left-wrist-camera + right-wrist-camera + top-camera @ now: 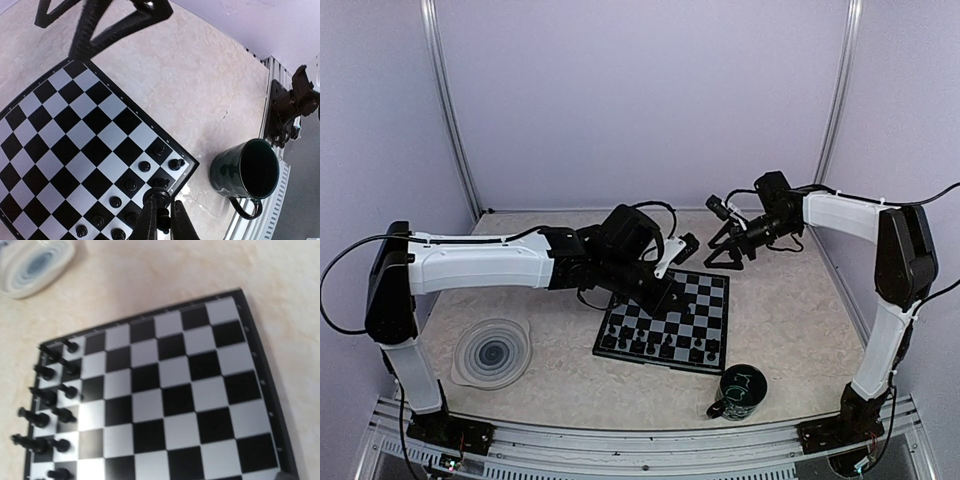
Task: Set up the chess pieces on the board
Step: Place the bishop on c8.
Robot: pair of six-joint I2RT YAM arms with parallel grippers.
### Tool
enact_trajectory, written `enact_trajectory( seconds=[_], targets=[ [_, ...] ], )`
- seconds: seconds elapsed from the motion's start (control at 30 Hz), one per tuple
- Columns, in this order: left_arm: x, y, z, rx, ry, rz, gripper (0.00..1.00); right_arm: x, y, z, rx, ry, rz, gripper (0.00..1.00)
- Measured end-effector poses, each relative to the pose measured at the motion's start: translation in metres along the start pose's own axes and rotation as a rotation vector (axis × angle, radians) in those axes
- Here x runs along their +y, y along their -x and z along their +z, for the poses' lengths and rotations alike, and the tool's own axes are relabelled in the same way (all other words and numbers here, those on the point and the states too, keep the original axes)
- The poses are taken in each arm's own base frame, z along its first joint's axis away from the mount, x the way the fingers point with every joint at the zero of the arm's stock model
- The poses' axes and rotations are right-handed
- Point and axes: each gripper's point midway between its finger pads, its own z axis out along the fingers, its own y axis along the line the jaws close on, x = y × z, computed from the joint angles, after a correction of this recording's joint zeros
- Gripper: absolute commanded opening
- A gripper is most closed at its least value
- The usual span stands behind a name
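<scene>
The board [705, 300] is laid at the table's middle, and the chess pieces [660, 346] are ranked in two rows along its 6 o'clock edge. The left gripper [160, 199] is held over the board with its fingers drawn together; whether a piece is pinched cannot be told. The right gripper [724, 260] is poised at the board's 1 o'clock corner, jaws spread apart. A green mug [738, 393] is seen at 5 o'clock and a grey plate [492, 352] at 8 o'clock.
</scene>
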Motion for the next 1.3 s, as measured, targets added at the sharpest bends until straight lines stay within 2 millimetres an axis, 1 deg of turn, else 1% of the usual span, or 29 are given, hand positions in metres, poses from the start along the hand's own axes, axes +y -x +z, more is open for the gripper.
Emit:
enact_trajectory(
  seconds=[0.17, 0.27, 0.37, 0.5, 0.67, 0.93, 1.3],
  targets=[
    [-0.01, -0.014, 0.007, 0.057, 0.008, 0.052, 0.06, -0.007, -0.007, 0.001, 0.028, -0.039, 0.004, 0.99],
    [-0.014, -0.017, 0.017, 0.077, 0.007, 0.069, 0.05, -0.009, -0.008, 0.001, 0.035, -0.05, 0.003, 0.99],
    [-0.017, -0.024, 0.028, 0.103, 0.004, 0.087, 0.06, -0.01, -0.009, 0.001, 0.04, -0.057, 0.004, 0.99],
    [-0.015, -0.041, 0.041, 0.154, 0.009, 0.089, 0.05, -0.011, -0.009, 0.0, 0.043, -0.061, 0.003, 0.99],
    [-0.009, -0.056, 0.049, 0.203, 0.025, 0.082, 0.06, -0.012, -0.01, 0.0, 0.046, -0.066, 0.004, 0.99],
    [-0.005, -0.065, 0.06, 0.238, 0.032, 0.076, 0.06, -0.012, -0.01, 0.001, 0.05, -0.069, 0.004, 0.99],
    [0.0, -0.079, 0.067, 0.29, 0.042, 0.067, 0.06, -0.013, -0.011, 0.001, 0.052, -0.071, 0.005, 0.99]
  ],
)
